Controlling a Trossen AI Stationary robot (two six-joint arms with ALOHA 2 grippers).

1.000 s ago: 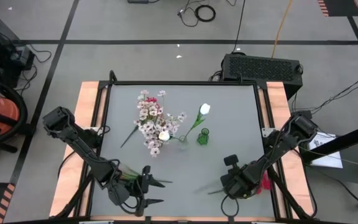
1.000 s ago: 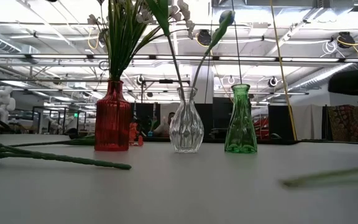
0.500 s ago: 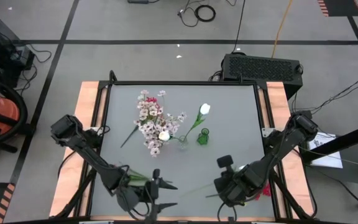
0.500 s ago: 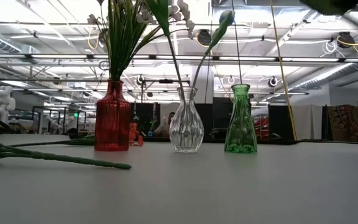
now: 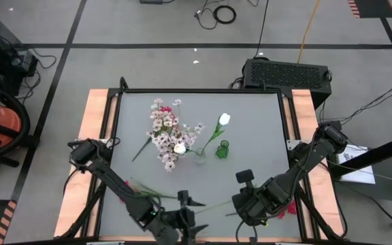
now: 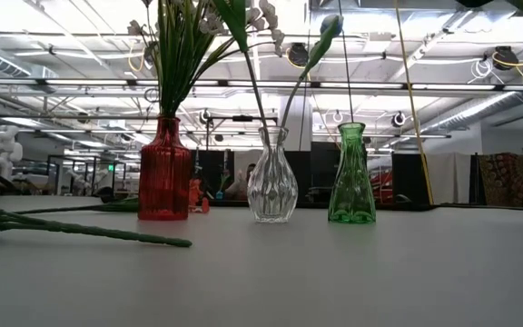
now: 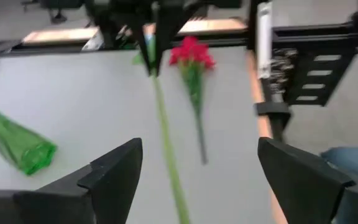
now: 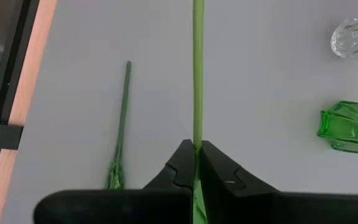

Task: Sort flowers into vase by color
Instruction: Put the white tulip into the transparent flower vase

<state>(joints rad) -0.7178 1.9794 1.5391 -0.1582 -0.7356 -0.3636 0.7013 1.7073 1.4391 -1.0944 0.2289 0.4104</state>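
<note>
three vases stand in a row near the middle of the table (image 5: 250,116): a red vase (image 6: 163,170), a clear glass vase (image 6: 271,177) and a green vase (image 6: 351,175). the red vase holds the pinkish-white blossom sprigs (image 5: 167,133); the white tulip bud (image 5: 224,119) leans out over the table between the clear and green vases, though which neck its stem enters cannot be told.

the right gripper (image 8: 194,155) is at the front of the table, right of centre, its fingers pressed together on a long green stem (image 8: 197,74) that runs out toward the left arm. the red flower (image 7: 191,56) lies on the table just beside that gripper, near the right edge.

the left gripper (image 7: 191,180) sits at the front edge, left of centre, its fingers spread wide with the held stem passing between them, untouched. another green stem (image 6: 80,232) lies flat on the table on the left side, by the left arm.
</note>
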